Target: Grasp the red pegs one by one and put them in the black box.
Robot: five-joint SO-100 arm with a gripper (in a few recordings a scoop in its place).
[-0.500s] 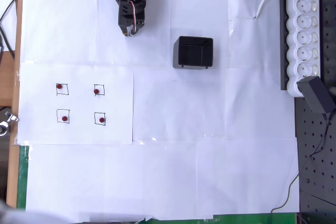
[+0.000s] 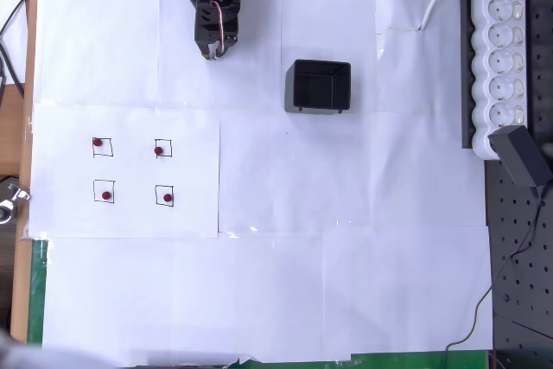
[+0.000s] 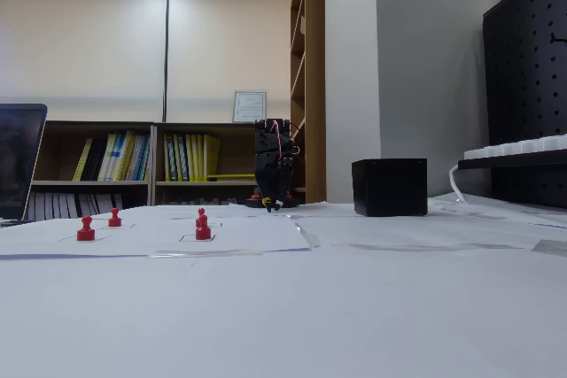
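Several small red pegs stand on drawn squares on a white sheet at the left of the overhead view: one at the upper left (image 2: pixel 98 142), one at the upper right (image 2: pixel 159 150), one at the lower left (image 2: pixel 106 195) and one at the lower right (image 2: pixel 167 198). In the fixed view the red pegs (image 3: pixel 86 230) stand upright at the left. The black box (image 2: pixel 318 86) sits open-topped near the middle top, seen as a black cube (image 3: pixel 390 187) in the fixed view. My gripper (image 2: pixel 212 53) hangs folded at the top, left of the box and far from the pegs. Its fingers look shut with nothing in them (image 3: pixel 275 204).
A white power strip (image 2: pixel 501 49) and a black adapter (image 2: pixel 523 155) lie along the right edge, with a black perforated board (image 2: pixel 518 283) below them. White paper (image 2: pixel 346 257) covers the table. A dark screen (image 3: pixel 18 161) stands at the fixed view's left.
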